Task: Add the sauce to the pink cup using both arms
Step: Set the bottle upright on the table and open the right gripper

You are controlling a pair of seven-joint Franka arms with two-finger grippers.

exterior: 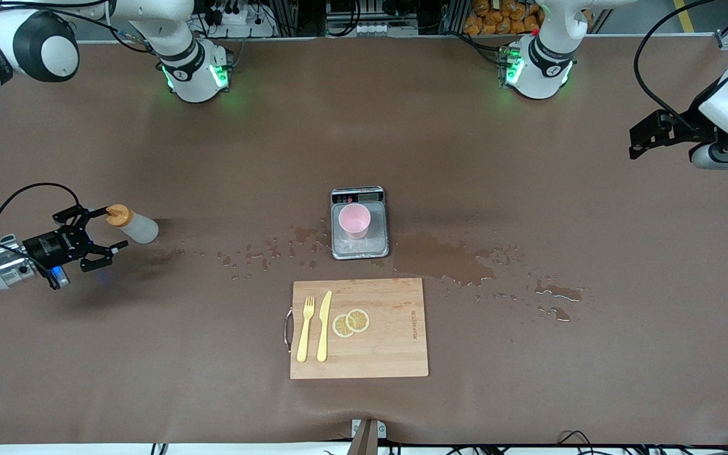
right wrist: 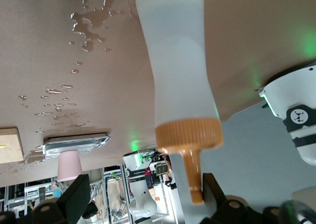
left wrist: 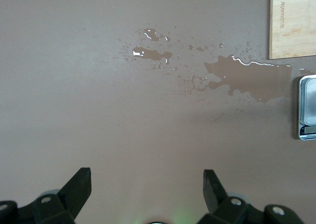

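The sauce bottle (exterior: 133, 226), whitish with an orange cap, stands upright on the table toward the right arm's end. My right gripper (exterior: 106, 230) is open at the bottle's top. In the right wrist view the sauce bottle (right wrist: 180, 71) has its orange nozzle (right wrist: 193, 177) between the open jaws of the right gripper (right wrist: 146, 184), close to one finger, and nothing is gripped. The pink cup (exterior: 354, 219) stands on the grey scale (exterior: 359, 251) at mid-table; the right wrist view also shows the pink cup (right wrist: 70, 166). My left gripper (exterior: 642, 136) waits, raised, at the left arm's end. The left wrist view shows the left gripper (left wrist: 146, 179) open and empty.
A wooden cutting board (exterior: 395, 341) lies nearer the front camera than the scale. On it are a yellow fork (exterior: 305, 327), a yellow knife (exterior: 324, 325) and lemon slices (exterior: 351, 322). Water puddles (exterior: 446, 259) spread beside the scale, toward both ends of the table.
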